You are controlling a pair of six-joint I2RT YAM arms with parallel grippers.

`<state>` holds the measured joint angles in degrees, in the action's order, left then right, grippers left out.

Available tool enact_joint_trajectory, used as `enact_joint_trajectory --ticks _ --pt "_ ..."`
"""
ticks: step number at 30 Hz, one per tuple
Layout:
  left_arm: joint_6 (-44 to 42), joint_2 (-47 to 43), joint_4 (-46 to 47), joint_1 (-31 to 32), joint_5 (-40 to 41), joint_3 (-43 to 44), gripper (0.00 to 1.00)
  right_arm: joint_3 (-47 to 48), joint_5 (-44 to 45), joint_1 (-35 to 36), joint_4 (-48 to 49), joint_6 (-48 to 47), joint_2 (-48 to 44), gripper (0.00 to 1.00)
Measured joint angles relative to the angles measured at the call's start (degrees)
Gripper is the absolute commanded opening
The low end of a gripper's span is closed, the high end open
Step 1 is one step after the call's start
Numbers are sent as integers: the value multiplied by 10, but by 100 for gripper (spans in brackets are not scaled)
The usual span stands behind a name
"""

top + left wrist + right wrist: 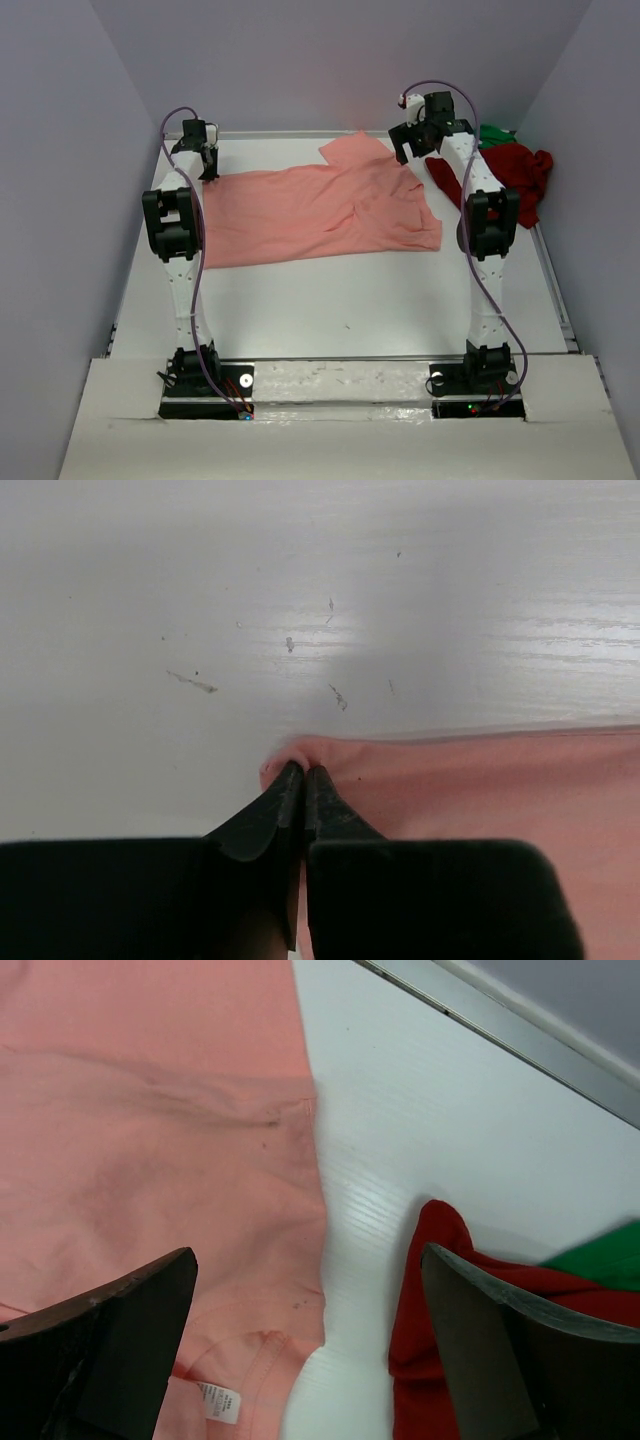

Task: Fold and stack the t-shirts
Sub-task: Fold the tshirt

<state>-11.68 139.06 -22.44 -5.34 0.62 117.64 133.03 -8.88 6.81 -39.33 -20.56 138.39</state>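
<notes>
White table (350, 300), left fingers (268, 822) tight on salmon-pink t-shirt (320, 210) corner, right fingers (120, 1335) apart

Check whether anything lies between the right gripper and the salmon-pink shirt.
Nothing visible does. The open right gripper hangs over the salmon-pink shirt at its bare edge; the dark red shirt lies apart, across a strip of table.

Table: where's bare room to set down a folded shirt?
The widest bare patch of table runs between the pink shirt and the arm bases. A thin strip lies behind that shirt. The far right corner is crowded: red shirt, green shirt.
</notes>
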Motion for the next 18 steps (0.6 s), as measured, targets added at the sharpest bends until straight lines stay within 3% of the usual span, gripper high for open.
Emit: enact_joint_trajectory --ticks 4,7,18 --pt "0 0 -1 0 -9 0 2 1 -2 0 1 0 0 96" --pt "0 0 -2 0 -18 0 0 2 -17 0 6 8 3 89" --pt "-3 -1 -5 -3 -65 0 0 124 -109 0 18 45 129 94"
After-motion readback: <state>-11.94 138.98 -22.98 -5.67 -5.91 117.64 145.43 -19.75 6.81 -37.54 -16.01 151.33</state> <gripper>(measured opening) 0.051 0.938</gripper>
